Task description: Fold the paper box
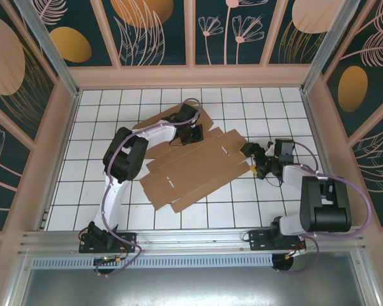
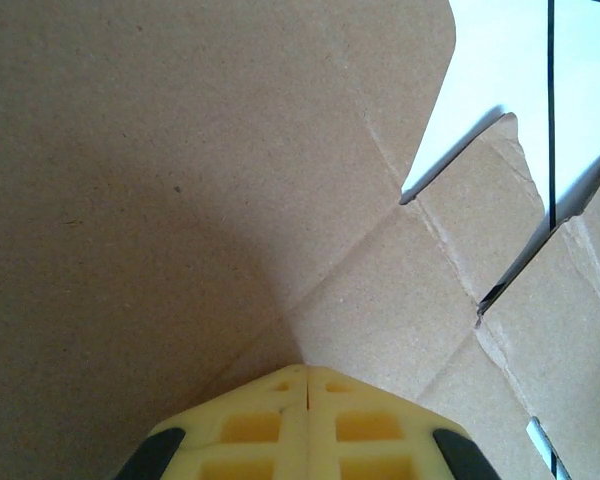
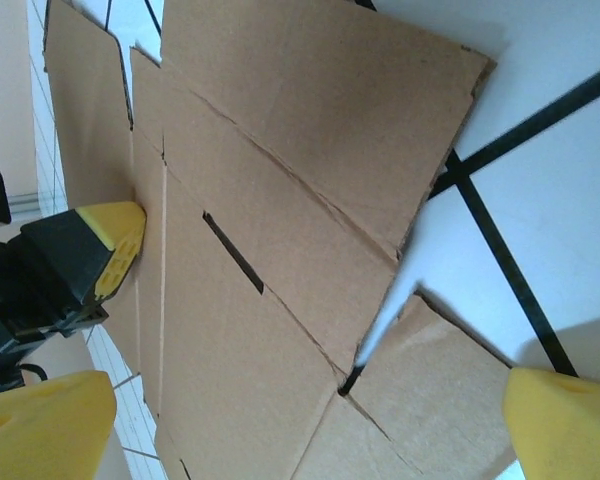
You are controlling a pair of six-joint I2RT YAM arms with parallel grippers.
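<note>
We see the paper box (image 1: pixel 191 169) as an open sheet of brown cardboard lying around the middle of the white tiled table (image 1: pixel 102 127), turned at an angle to the tile lines. Its far panel reaches toward the table's far edge and its flaps point toward the right and the near left. The left gripper (image 1: pixel 193 132) sits over the far part of the sheet. From the left wrist its yellow fingertips (image 2: pixel 270 420) are pressed together with only a thin seam between them. They point down at a crease where two panels meet, and we cannot tell whether they touch the cardboard. The right gripper (image 1: pixel 256 160) is at the sheet's right side, toward the table's right edge. From the right wrist its yellow fingers (image 3: pixel 50 425) stand spread wide and grip nothing, with a notched flap and a slotted panel of the box lying between and beyond them. A strip of white tile shows past the flap's edge.
</note>
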